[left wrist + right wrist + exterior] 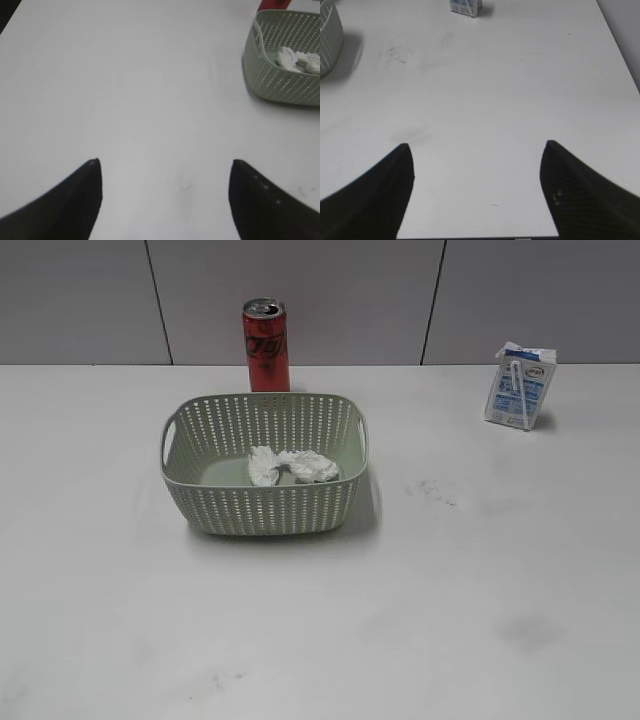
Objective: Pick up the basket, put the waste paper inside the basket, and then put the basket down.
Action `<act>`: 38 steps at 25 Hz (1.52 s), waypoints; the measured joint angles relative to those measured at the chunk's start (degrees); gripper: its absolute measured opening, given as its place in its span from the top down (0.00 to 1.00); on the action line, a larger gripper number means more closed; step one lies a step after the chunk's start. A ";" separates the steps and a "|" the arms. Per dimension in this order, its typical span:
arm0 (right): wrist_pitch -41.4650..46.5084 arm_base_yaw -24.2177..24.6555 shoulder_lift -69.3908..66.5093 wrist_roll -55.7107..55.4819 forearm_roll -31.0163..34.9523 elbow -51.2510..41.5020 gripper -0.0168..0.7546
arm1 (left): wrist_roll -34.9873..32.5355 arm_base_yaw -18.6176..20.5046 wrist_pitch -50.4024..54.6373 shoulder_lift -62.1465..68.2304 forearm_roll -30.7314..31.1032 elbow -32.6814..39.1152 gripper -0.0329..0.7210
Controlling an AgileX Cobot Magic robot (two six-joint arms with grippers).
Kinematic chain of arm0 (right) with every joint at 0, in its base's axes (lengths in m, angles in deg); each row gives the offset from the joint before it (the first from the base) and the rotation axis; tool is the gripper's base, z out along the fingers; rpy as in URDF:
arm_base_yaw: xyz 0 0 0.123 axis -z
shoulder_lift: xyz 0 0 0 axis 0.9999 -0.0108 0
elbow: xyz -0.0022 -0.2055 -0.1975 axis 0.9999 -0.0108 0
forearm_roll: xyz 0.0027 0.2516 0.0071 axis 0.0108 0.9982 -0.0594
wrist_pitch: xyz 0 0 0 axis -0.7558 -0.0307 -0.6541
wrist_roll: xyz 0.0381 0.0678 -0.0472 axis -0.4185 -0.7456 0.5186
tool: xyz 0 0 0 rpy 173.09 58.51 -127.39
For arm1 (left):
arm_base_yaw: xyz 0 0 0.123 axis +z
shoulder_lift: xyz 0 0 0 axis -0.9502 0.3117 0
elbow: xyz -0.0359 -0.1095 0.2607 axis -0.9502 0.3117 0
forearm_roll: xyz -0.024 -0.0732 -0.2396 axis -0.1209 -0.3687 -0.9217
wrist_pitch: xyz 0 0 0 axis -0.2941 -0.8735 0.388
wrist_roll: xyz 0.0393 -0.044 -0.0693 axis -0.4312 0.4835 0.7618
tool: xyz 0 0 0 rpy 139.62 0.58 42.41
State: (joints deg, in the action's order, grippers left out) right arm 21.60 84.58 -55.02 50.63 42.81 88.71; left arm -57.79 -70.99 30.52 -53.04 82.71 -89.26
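The pale sage-green basket [265, 505] stands upright on the white table [420, 620], left of centre. White crumpled waste paper wads [292, 466] lie inside it. The basket also shows at the top right of the left wrist view [280, 80] with the paper [297, 59] in it, and its edge shows at the top left of the right wrist view [327, 35]. My left gripper [165, 167] is open and empty above bare table, well away from the basket. My right gripper [477, 150] is open and empty above bare table. Neither gripper shows in the exterior view.
A red drink can [266, 345] stands just behind the basket. A blue-and-white drink carton with a straw [520, 385] stands at the back right; it also shows in the right wrist view [466, 7]. The table's right edge [620, 55] is near.
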 joint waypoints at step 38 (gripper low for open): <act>-0.17 0.00 3.62 -0.04 0.00 0.00 0.21 | 0.03 0.05 -2.27 -5.56 1.19 1.78 0.18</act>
